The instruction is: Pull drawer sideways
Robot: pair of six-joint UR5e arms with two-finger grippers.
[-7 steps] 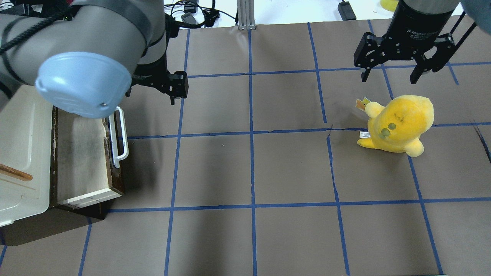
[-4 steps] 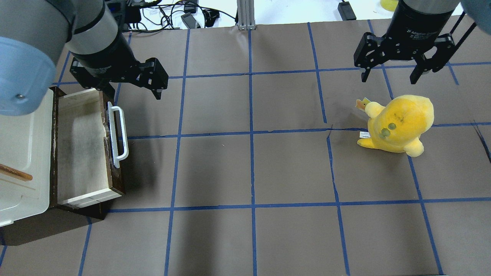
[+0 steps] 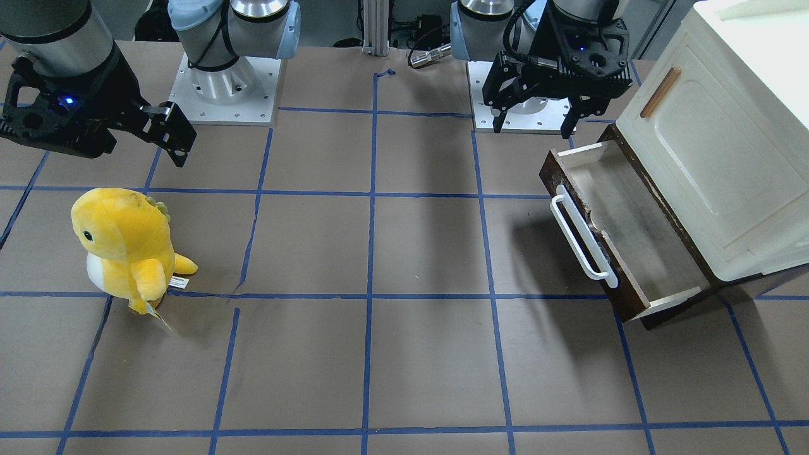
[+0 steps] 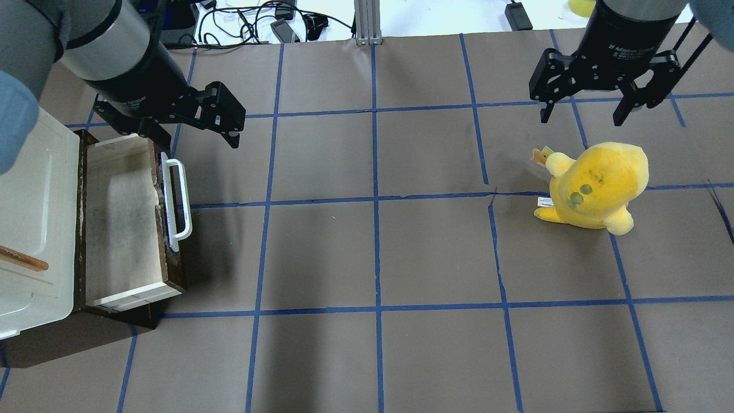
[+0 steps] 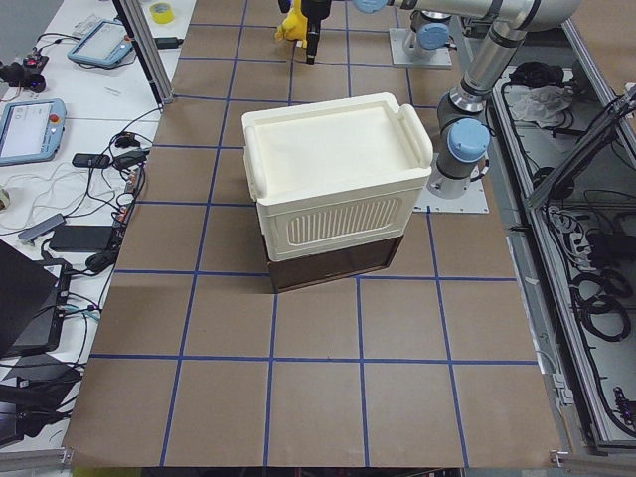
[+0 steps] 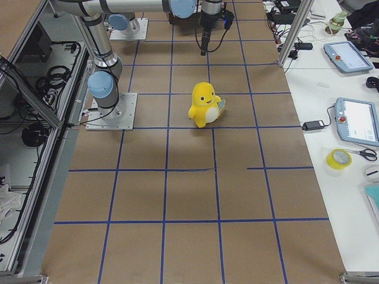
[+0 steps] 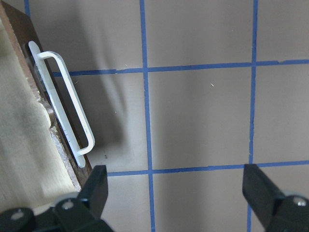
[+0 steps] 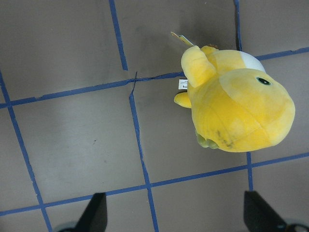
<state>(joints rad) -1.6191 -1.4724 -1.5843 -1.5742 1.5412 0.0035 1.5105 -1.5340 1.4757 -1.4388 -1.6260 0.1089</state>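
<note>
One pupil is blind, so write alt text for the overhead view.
The drawer is pulled out of a cream cabinet at left, with the open left gripper hovering near one end. At right, the open right gripper hangs near a yellow plush toy.

A yellow plush toy [image 4: 593,186] stands well apart from the cream cabinet [image 4: 34,189].

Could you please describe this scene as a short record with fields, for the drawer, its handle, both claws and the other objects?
drawer: pulled out of the cream cabinet, greyish inside exposed
handle: white bar on the dark front, nothing grips it
left claw: open, raised near one end of the drawer, holding nothing
right claw: open, raised, holding nothing
plush toy: yellow, upright on the table, across from the drawer, near the right claw
</note>
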